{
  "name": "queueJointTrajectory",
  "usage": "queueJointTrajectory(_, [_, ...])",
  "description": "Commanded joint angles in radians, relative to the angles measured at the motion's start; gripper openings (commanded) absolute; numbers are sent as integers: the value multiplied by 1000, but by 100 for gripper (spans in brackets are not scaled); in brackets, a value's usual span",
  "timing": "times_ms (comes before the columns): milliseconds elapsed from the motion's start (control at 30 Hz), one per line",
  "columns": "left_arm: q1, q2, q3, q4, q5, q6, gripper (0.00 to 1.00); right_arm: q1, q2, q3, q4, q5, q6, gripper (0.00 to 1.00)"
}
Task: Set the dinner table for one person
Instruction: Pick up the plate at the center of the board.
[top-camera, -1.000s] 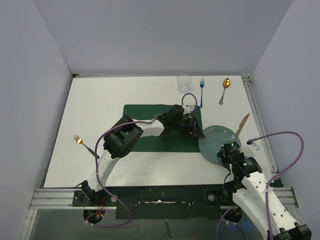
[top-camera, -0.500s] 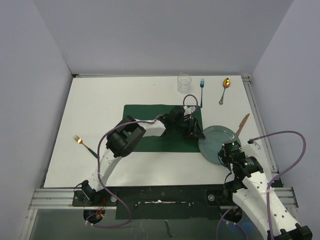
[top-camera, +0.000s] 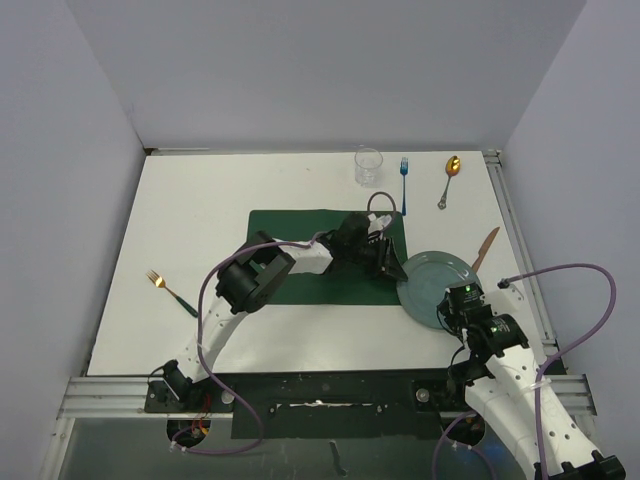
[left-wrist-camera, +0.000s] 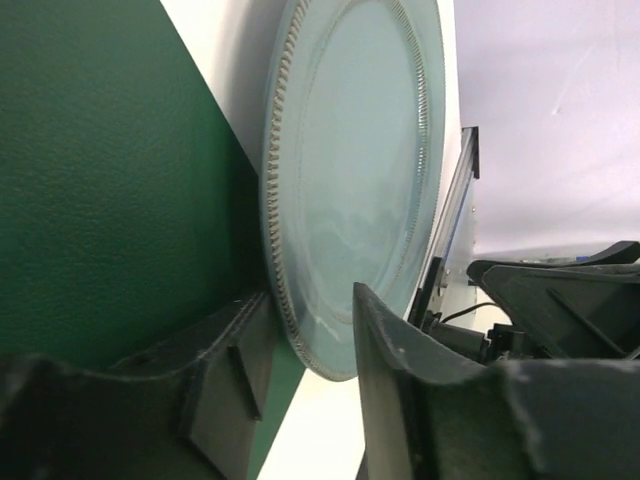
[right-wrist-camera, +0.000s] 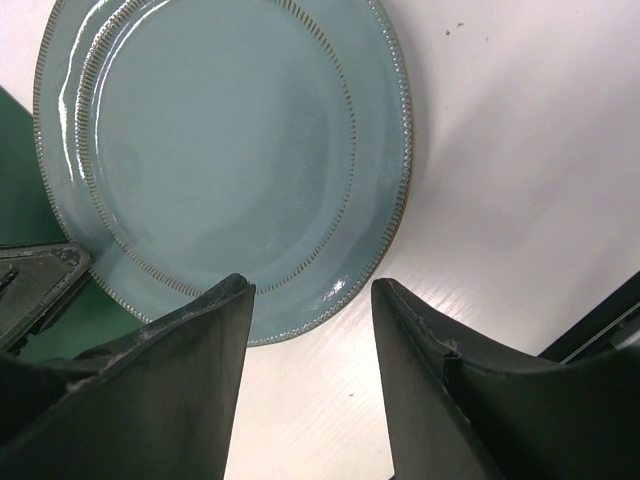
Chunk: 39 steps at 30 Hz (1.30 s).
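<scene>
Your left claw (left-wrist-camera: 312, 300) straddles the rim of the teal plate (left-wrist-camera: 350, 150) beside the green placemat (left-wrist-camera: 100, 200); whether it pinches, I cannot tell. Your right claw (right-wrist-camera: 312, 290) hangs spread above the plate. The dinner table (top-camera: 200, 200) lies beneath both, long axis left-right.

The plate (right-wrist-camera: 220, 150) looks like glazed ceramic: pale blue-green, glossy, with a finely ribbed rim and soft reflections. Against the plate's edge, the placemat (left-wrist-camera: 90, 200) is dark green and matt, with a fine leathery grain. The table (top-camera: 200, 200) around the plate is white and matt, faintly streaked. Beyond the plate, the glass (top-camera: 368, 166) is clear and the spoon (top-camera: 451, 175) is shiny gold metal. Over the plate, the fingers (right-wrist-camera: 170, 370) of the right gripper (right-wrist-camera: 312, 290) are matt black plastic.
</scene>
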Motion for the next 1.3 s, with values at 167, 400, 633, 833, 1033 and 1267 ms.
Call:
queueJointTrajectory(167, [-5,34,21,19,30,13,12,-6,-3,45,-11,53,23,52])
queueJointTrajectory(400, [-1,39,11,31,32,7,0,-7,7,54,-19,76,47,52])
queueJointTrajectory(633, [13,19,-19,57,25,-5,0,-5,16,91,-113,102,139,51])
queueJointTrajectory(833, [27,-14,-49,72,12,-3,0,-6,-108,31,-85,27,262,54])
queueJointTrajectory(1033, [43,-46,-94,111,16,-16,0,-5,-368,-88,-83,-19,442,56])
queueJointTrajectory(1267, [57,-67,-124,135,19,-24,0,-6,-482,-100,-219,12,580,56])
